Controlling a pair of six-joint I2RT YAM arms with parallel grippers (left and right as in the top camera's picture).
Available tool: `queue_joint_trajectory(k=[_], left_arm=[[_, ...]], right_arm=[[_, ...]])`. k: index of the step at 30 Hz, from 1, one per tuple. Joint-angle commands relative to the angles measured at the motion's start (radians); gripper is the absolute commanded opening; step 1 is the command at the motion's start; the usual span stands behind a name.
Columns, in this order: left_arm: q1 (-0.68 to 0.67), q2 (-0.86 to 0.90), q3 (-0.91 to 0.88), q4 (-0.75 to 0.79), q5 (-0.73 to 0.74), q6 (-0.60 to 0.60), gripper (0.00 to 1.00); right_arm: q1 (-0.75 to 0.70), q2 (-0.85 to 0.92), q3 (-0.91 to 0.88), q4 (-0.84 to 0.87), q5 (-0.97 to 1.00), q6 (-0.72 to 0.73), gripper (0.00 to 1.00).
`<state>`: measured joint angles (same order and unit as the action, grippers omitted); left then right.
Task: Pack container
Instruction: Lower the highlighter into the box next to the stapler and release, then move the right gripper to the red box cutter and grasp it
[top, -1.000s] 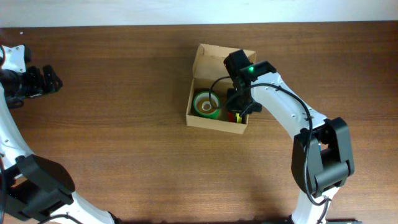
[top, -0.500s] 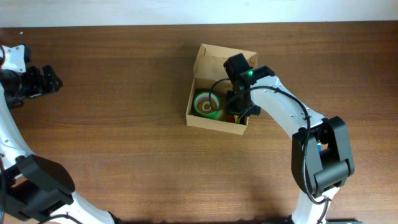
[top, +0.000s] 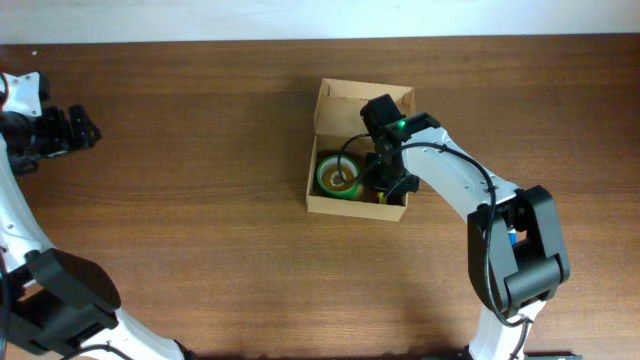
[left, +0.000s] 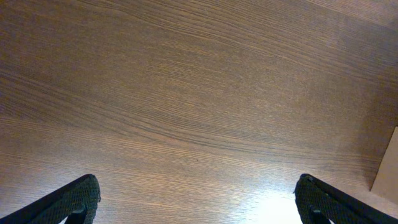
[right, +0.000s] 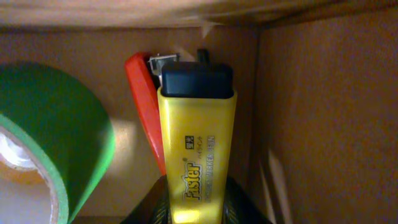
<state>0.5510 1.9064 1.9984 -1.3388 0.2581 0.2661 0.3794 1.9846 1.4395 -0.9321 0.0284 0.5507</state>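
Between right jaws, low inside the container (top: 345, 206): yellow marker (right: 198, 155) with black cap, flanked closely on both sides; clamped or let go, cannot tell. Just beside it: red tool (right: 144, 106), then green tape roll (right: 56, 124). Container with lid flap up, on the desk (top: 200, 250), right of centre. At far left, well apart from container: left jaws, spread wide over the wood.

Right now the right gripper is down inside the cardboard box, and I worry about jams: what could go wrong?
1. The yellow marker sits between the jaws of the right gripper, crowded by a red item and the container wall; withdrawing might drag it back out.
2. The gripper is below the container rim; a sideways move could shove or tip the box.
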Motion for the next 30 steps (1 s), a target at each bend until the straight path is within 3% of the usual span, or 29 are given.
queue_joint_trajectory(k=[1, 18, 30], left_arm=[[0.000, -0.003, -0.005, 0.000, 0.011, 0.013, 1.00], [0.000, -0.003, -0.005, 0.000, 0.011, 0.013, 1.00], [0.000, -0.003, -0.005, 0.000, 0.011, 0.013, 1.00]], right_arm=[[0.001, -0.032, -0.008, 0.007, 0.003, 0.005, 0.28], [-0.001, -0.042, 0.039, 0.024, 0.009, -0.123, 0.36], [-0.001, -0.087, 0.348, -0.156, 0.029, -0.293, 0.36]])
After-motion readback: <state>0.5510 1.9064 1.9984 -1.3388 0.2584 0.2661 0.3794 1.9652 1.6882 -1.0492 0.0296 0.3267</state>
